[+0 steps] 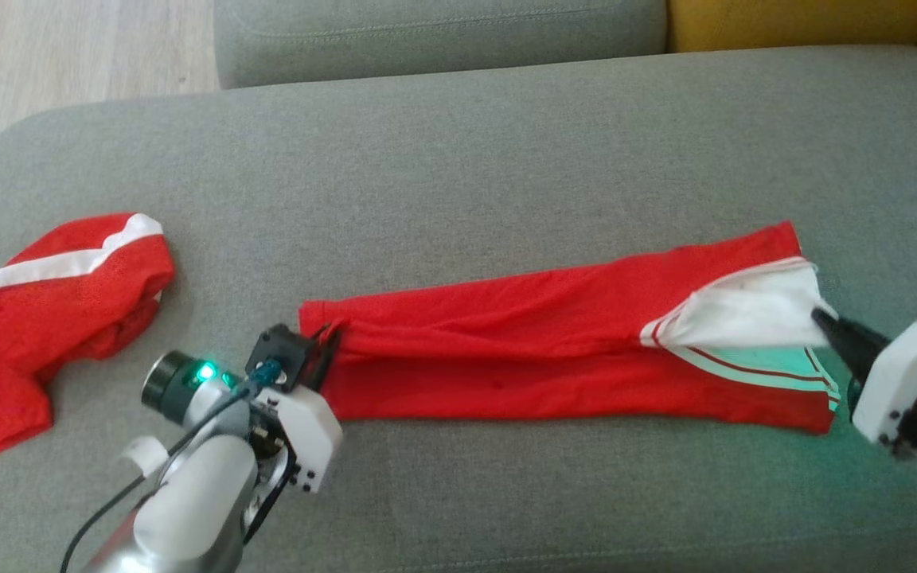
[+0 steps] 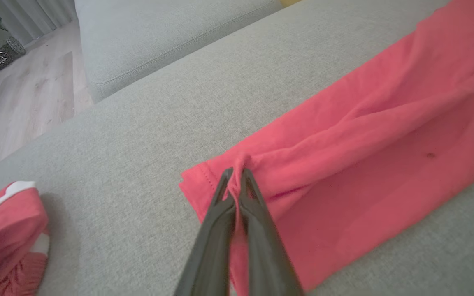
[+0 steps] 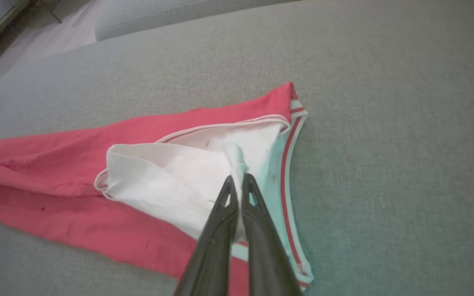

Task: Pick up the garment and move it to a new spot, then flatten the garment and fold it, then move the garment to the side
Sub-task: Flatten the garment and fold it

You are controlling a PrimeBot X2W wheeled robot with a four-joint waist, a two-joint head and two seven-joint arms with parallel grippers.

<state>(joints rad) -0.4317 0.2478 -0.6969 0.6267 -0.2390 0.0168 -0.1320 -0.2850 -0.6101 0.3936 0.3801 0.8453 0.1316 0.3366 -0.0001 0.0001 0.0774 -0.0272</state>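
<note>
The grey sofa seat (image 1: 458, 159) carries everything here, wide enough to spread cloth out flat. Along its middle lies the garment (image 1: 522, 350), red, drawn into a long narrow band from the robot's left to its right, with a lengthwise fold running through it. It looks stretched this way because it is held at both ends, which I judge to be the flattening step: pulling the ends apart would take out the slack before any fold.

A second red garment (image 1: 52, 302) with a white stripe sits bunched at the far left of the seat, well apart and out of the way.

At the right end a white panel (image 1: 745, 310) is turned up. The right gripper (image 3: 237, 179) has its jaws closed tight on a pinch of that white cloth. The left gripper (image 2: 235, 172) likewise has its jaws pressed together on a small pucker at the red hem (image 2: 204, 181).
</note>
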